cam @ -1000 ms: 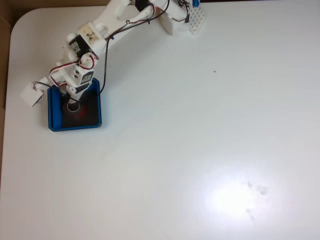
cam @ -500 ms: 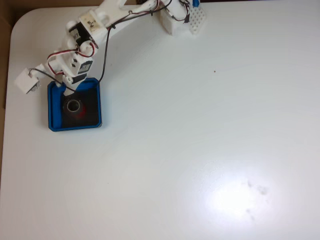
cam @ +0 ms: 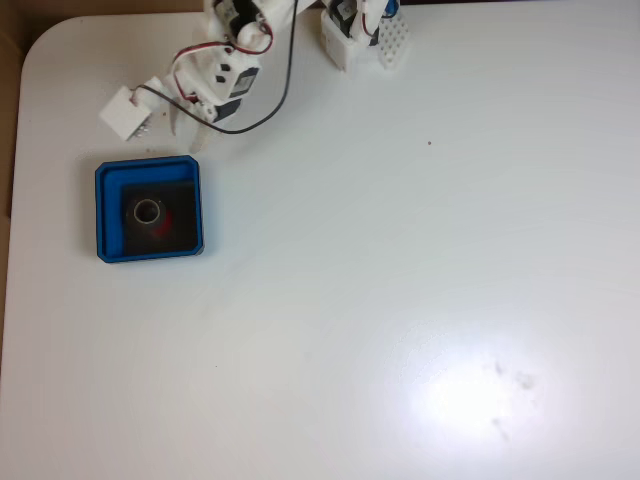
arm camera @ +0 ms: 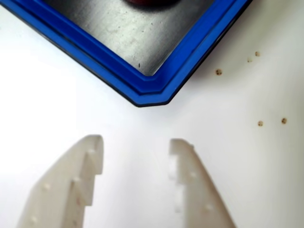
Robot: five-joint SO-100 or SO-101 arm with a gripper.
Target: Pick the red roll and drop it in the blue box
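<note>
White, glossy surface point(cam: 400, 250) filling nearly the whole fixed view, with a rounded corner at upper left and a brown strip point(cam: 8, 120) beyond its left and top edges. Bright glare patch point(cam: 470, 395) low at right, a few faint smudges within it. Tiny dark speck point(cam: 430, 143) toward upper right; small brownish specks point(arm camera: 260, 123) visible close up in the wrist view.

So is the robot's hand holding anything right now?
No, nothing. The hand is open and empty over the white table. The red roll lies inside the blue box.
</note>
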